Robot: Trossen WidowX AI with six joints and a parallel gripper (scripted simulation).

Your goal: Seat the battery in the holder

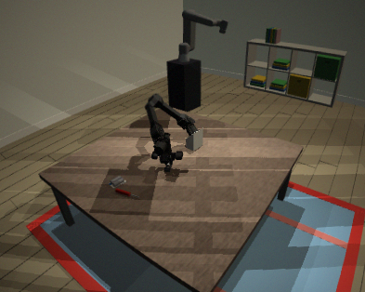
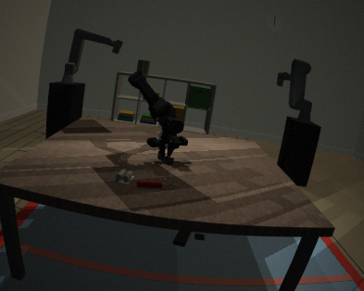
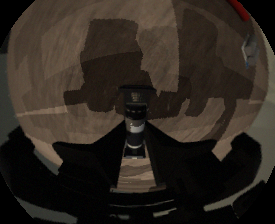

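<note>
The tool [image 3: 135, 137] is clamped on the battery [image 3: 135, 111] at frame center; carrying step, next toward the holder [image 1: 118, 181] lower left.

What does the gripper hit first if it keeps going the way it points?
Likely the table. The gripper points down, its jaws shut on the battery, so the battery's lower end would probably touch bare wood first.
</note>
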